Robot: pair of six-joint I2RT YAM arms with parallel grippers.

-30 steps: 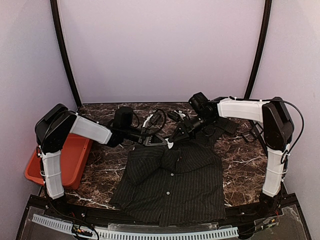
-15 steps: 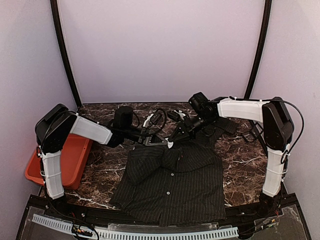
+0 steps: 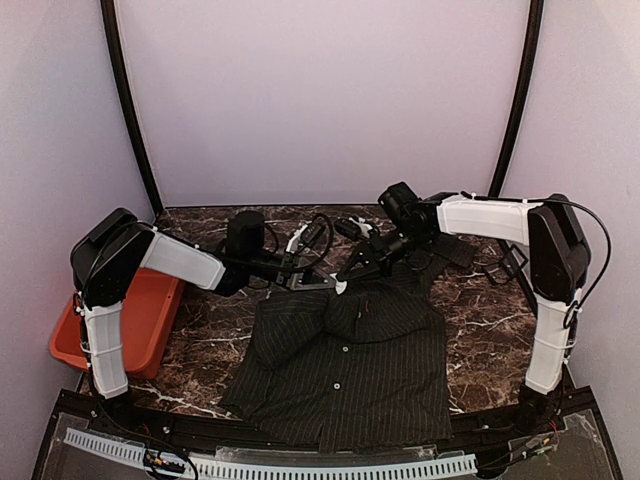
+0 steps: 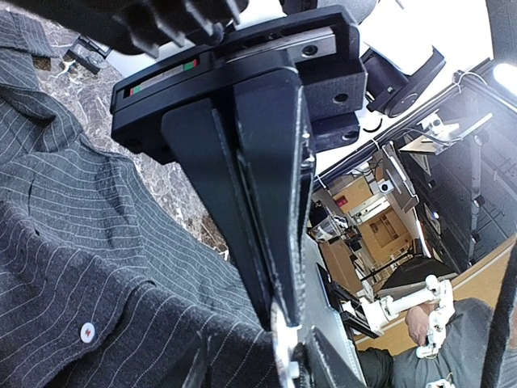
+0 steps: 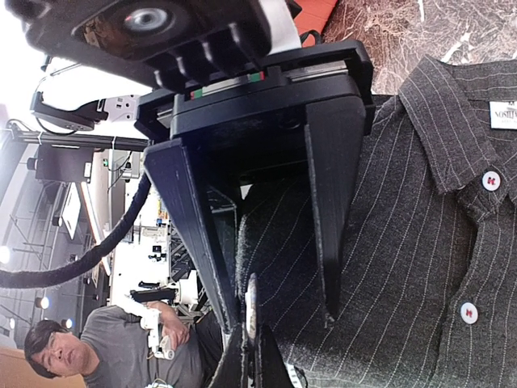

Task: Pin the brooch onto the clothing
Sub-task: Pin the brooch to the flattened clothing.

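Note:
The clothing (image 3: 350,370) is a dark pinstriped shirt lying flat mid-table, collar toward the far side. Both grippers meet at its upper edge. My right gripper is shut on the brooch (image 3: 340,289), a small pale disc. In the left wrist view the brooch (image 4: 287,352) sits at the tips of the right gripper (image 4: 279,323), just off the clothing (image 4: 73,242). In the right wrist view the left gripper (image 5: 279,322) has its jaws apart with the clothing (image 5: 404,242) between them. The brooch (image 5: 251,311) stands edge-on against the fabric's raised edge.
An orange bin (image 3: 140,320) sits at the table's left edge beside the left arm. Loose black cables (image 3: 320,235) and dark parts (image 3: 460,250) lie along the back of the marble table (image 3: 200,340). White buttons (image 5: 489,179) run down the shirt front.
Both grippers and the brooch have crept very slightly toward the far side. The grips look the same and the shirt has not shifted.

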